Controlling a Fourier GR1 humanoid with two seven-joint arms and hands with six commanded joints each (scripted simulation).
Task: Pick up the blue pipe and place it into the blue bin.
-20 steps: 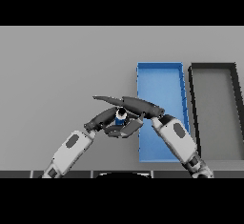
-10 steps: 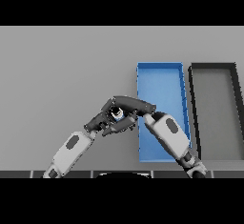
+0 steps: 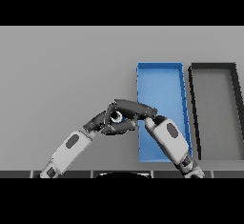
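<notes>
Head view. I see both hands meeting over the grey table, just left of the blue bin. The left hand comes in from lower left, its fingers curled around the blue pipe, of which only a small blue and white patch shows between the two hands. The right hand reaches leftward from the bin's lower right corner, its fingers laid over the top of the pipe; I cannot tell whether they clasp it or merely cover it. The pipe sits outside the bin, near its left wall. A dark bin stands just right of the blue one.
</notes>
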